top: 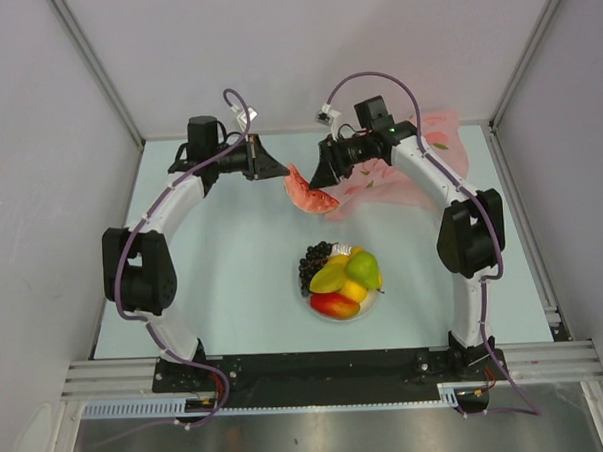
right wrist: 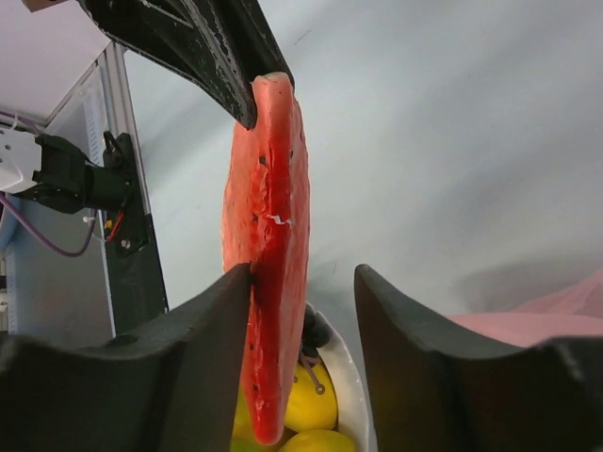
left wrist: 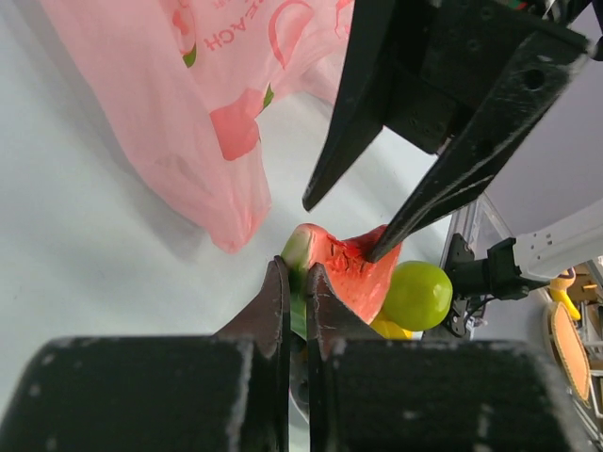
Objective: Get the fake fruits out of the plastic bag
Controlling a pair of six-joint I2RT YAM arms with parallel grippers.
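Overhead, mid-frame, the pinkish-red slice (top: pixel 308 194) hangs between both arms: left gripper (left wrist: pixel 297 273) pinched narrow on its green rind, right gripper (right wrist: pixel 303 273) spread wide w/ one finger alongside, prob. a handover. Plastic bag (top: pixel 424 156) lies upper right, contents unreadable. Other fruits (top: pixel 344 276) heap on plate (right wrist: pixel 352 391), partly overlapping.

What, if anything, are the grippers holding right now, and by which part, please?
The left gripper pinches the pinkish-red slice at its green rind edge; the right gripper is open, holding nothing.
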